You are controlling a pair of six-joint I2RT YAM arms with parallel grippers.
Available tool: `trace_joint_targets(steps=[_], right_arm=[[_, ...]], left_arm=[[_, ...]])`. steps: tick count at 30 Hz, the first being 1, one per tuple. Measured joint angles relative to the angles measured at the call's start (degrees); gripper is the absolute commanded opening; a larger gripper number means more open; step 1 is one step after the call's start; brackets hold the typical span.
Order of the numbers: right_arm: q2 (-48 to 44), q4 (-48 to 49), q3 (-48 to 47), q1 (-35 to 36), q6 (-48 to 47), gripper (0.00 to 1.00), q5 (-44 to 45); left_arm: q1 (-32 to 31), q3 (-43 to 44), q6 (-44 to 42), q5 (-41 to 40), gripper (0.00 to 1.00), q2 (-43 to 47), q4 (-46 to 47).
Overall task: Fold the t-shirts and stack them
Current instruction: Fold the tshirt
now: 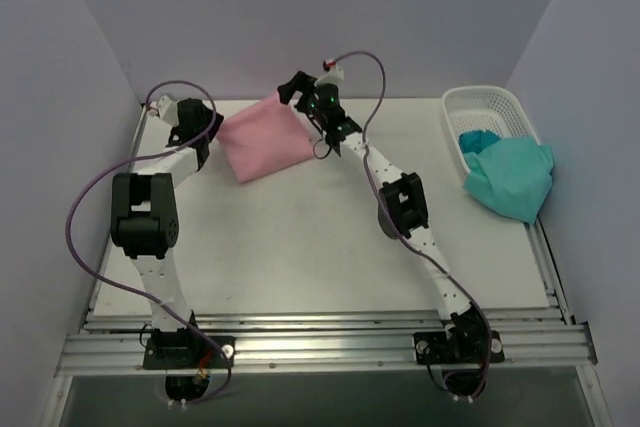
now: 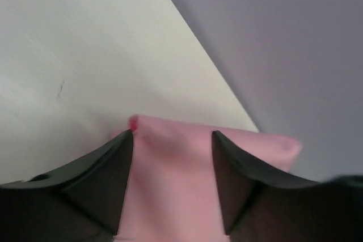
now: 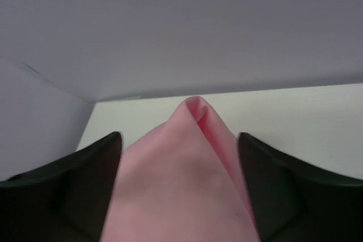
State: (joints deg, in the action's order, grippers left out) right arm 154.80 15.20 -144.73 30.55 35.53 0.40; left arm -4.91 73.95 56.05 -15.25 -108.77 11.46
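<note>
1. At about 11 o'clock on the table (image 1: 300, 237), seen from above, you find the pink t-shirt (image 1: 262, 139) lying as a folded packet, a little turned.
2. Your left gripper (image 2: 173, 134) is at the packet's 9 o'clock edge. Its jaws stand moderately apart, with pink cloth lying in the gap.
3. Your right gripper (image 3: 178, 137) is at the 1 o'clock corner. Its jaws stand wide and the corner rises as a small peak between them. I judge that neither gripper pinches the cloth.
4. I think the step in hand is to let go of the fold. Please lift both grippers straight up, not sideways, so no finger drags a layer open.
5. Raise them together, otherwise the packet may turn more.
6. Leave room on the packet for the teal t-shirt (image 1: 510, 177), which hangs at 3 o'clock over the basket (image 1: 480, 97) rim.
</note>
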Motion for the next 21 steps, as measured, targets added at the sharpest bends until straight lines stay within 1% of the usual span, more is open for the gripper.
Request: trace_joint_targets(steps=[1, 2, 3, 4, 5, 6, 7, 9, 10, 12, 18, 21], right_arm=[[4.63, 3.82, -3.96, -1.18, 1.01, 1.0, -1.92], [8.52, 8.11, -5.38, -2.75, 2.45, 1.0, -3.58], [10.32, 9.68, -5.2, -3.82, 3.26, 1.0, -4.5], [11.13, 12.07, -2.62, -5.09, 4.04, 1.0, -5.44], [10.54, 14.53, 2.54, -6.05, 4.55, 1.0, -6.12], [7.78, 18.49, 11.21, -7.3, 4.68, 1.0, -6.27], [3.58, 24.85, 20.33, -8.37, 4.79, 1.0, -6.27], [-5.4, 28.72, 35.21, -9.35, 4.81, 1.0, -5.51], [-9.11, 30.34, 40.28, -9.49, 4.81, 1.0, -5.31], [-15.37, 33.57, 46.6, -9.16, 4.81, 1.0, -5.27], [-32.59, 41.31, 57.55, -4.83, 3.08, 1.0, -4.5], [-38.1, 41.07, 60.11, -1.97, 0.55, 1.0, -2.4]], left_arm=[[1.92, 5.46, -0.26, 0.09, 0.89, -5.57, -0.46], [3.43, 10.4, 0.26, 0.11, 0.94, -9.97, -2.64], [4.79, 14.49, 0.61, 0.22, 0.94, -13.66, -4.59], [6.12, 17.46, 1.05, 0.52, 0.94, -16.41, -6.45], [7.23, 18.78, 1.16, 0.57, 0.94, -17.92, -7.65], [8.28, 18.69, 1.22, 0.52, 0.94, -18.32, -9.01], [9.18, 18.03, 1.27, 0.44, 0.94, -18.08, -9.94], [10.14, 15.54, 1.09, 0.04, 0.94, -16.04, -10.03], [10.21, 14.01, 0.66, -0.13, 0.94, -14.29, -10.1], [9.81, 12.39, 0.11, 0.2, 0.94, -10.84, -10.29], [8.31, 10.27, -2.1, 3.54, 0.94, 1.14, -9.53], [7.63, 7.41, -1.6, 4.98, 0.94, 7.54, -9.38]])
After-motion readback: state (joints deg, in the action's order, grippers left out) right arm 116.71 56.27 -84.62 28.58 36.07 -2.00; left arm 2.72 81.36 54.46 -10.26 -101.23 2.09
